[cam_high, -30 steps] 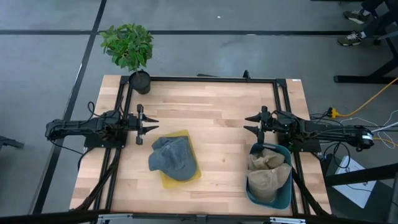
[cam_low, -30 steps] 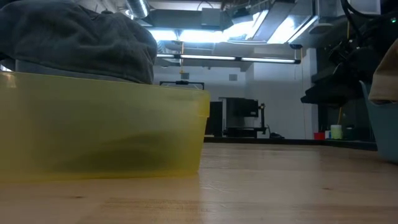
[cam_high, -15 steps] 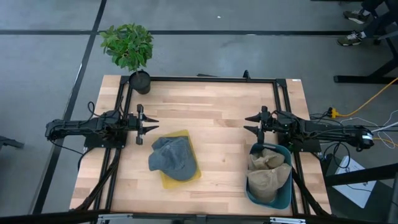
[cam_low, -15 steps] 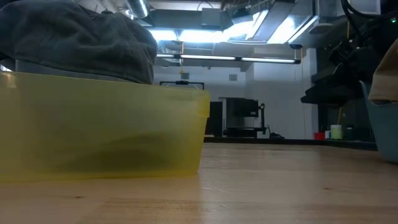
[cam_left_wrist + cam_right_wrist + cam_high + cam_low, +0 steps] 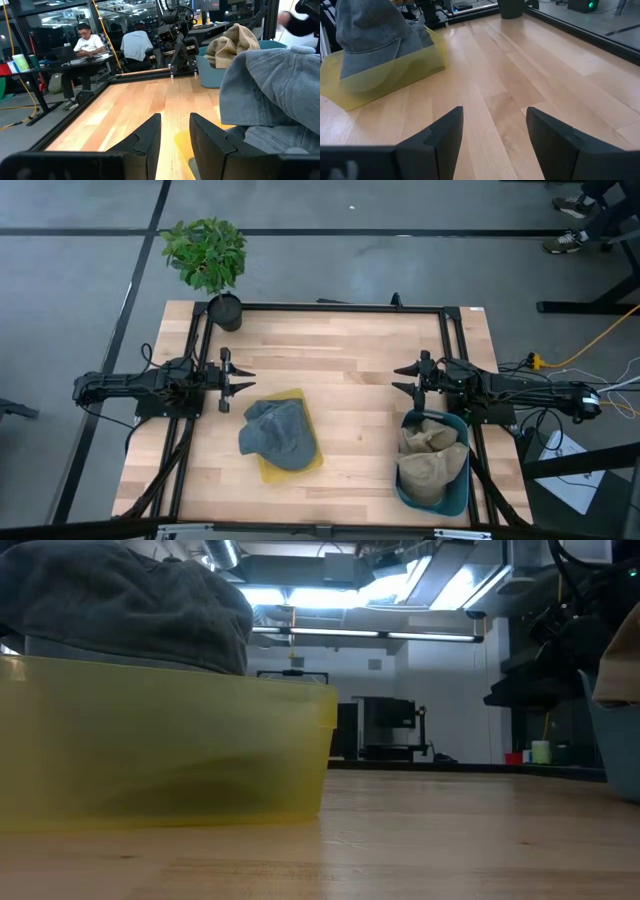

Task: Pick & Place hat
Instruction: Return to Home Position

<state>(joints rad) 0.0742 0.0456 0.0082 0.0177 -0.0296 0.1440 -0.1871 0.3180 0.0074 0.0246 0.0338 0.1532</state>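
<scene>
Blue caps [image 5: 278, 433] unmoved in yellow bin [image 5: 266, 471]; left claw [image 5: 247, 381], right claw [image 5: 398, 380] both released, unchanged.

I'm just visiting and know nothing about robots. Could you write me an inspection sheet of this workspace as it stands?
Surface: light wooden table in a black frame.
Job's things: blue caps heaped in the yellow bin near the table's middle, spilling over its rim; how many cannot be told.
Clutter: teal bin of beige caps beside the right arm; potted plant at a corner on the left arm's side.
Grippers: left gripper and right gripper both open, empty, facing each other.
Cables: yellow cable on the floor past the right arm.
Surroundings: person seated at a desk.
</scene>
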